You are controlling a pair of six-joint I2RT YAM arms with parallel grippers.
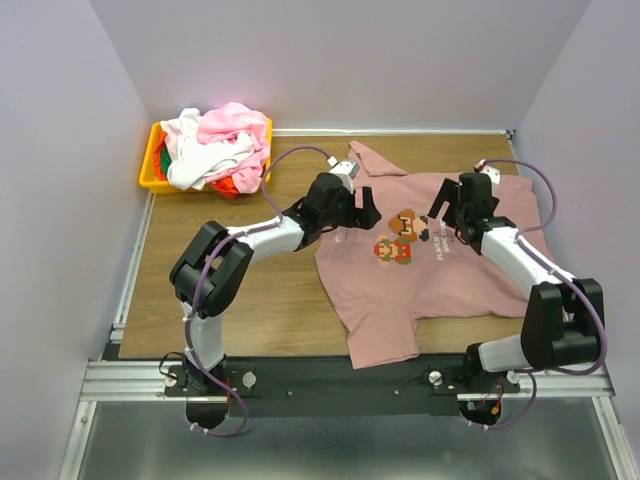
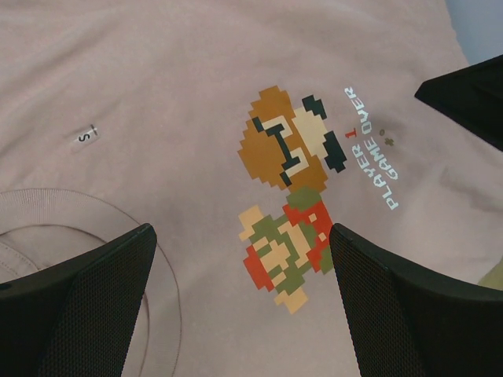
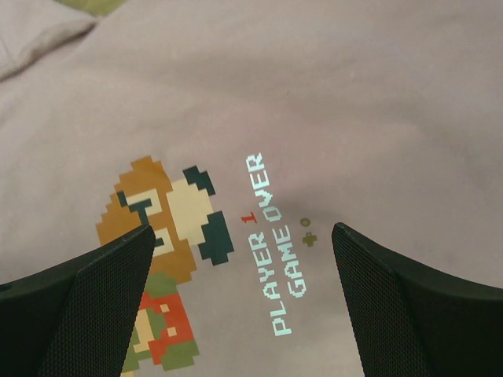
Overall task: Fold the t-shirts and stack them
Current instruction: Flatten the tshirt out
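Observation:
A dusty mauve-pink t-shirt (image 1: 440,285) lies spread face up on the wooden table, with its pixel-art character print (image 1: 397,238) on the chest. My left gripper (image 1: 366,213) is open and empty, just above the shirt at the left of the print. My right gripper (image 1: 441,210) is open and empty, above the shirt at the right of the print. The left wrist view shows the shirt (image 2: 181,86), its collar (image 2: 47,212) and my open left gripper (image 2: 242,232). The right wrist view shows the "PLAYER 1 GAME OVER" text (image 3: 275,259) between my open right gripper's (image 3: 244,228) fingers.
A yellow bin (image 1: 150,175) stands at the table's back left corner with a heap of other tees (image 1: 215,145) in white, light pink, red-orange and green. Bare table (image 1: 250,300) lies left of the shirt. Walls close in on the left, back and right.

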